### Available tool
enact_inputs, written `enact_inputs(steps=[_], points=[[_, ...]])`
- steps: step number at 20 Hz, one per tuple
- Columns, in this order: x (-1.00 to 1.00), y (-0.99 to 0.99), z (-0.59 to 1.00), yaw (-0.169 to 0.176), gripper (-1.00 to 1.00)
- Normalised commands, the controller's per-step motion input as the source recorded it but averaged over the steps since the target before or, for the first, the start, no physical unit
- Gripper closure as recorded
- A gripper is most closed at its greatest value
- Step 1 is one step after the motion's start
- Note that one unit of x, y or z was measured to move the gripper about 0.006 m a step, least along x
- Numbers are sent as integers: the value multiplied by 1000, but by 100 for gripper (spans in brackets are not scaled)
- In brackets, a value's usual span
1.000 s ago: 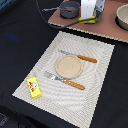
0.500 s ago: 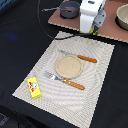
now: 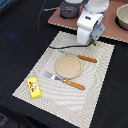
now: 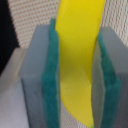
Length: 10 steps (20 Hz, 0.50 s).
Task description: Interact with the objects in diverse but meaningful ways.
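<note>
You have the yellow banana [image 4: 79, 60] pinched between the green pads [image 4: 52, 75] of the gripper [image 3: 89, 39], which hangs above the far edge of the woven placemat [image 3: 100, 85], just beyond the knife [image 3: 85, 58]. In the wrist view the toy runs lengthwise through the jaws, which are closed on its flat sides. It looks like smooth, hard plastic: light and stiff, probably slick, and its curve means it could pivot in the grip if you swing fast. The hold appears to sit near mid-length, which should keep it balanced, so I would not regrip. In the exterior view the banana itself is mostly hidden behind the gripper body. Below you, the round plate [image 3: 68, 67] is bare and sits between the knife and the fork [image 3: 65, 80]; it seems the natural place to set the fruit, with both wooden handles close on either side. The yellow box [image 3: 34, 87] lies at the mat's corner toward the exterior view's left, well apart. There is open mat toward the exterior view's right and near side. Mind the black cable [image 3: 50, 35] draped beside the arm and the bowls on the board [image 3: 115, 30] behind.
</note>
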Motion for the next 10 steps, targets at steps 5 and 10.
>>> enact_inputs(steps=[5, 10], points=[[173, 65, 729, 0, -100], [163, 63, 984, 0, -100]])
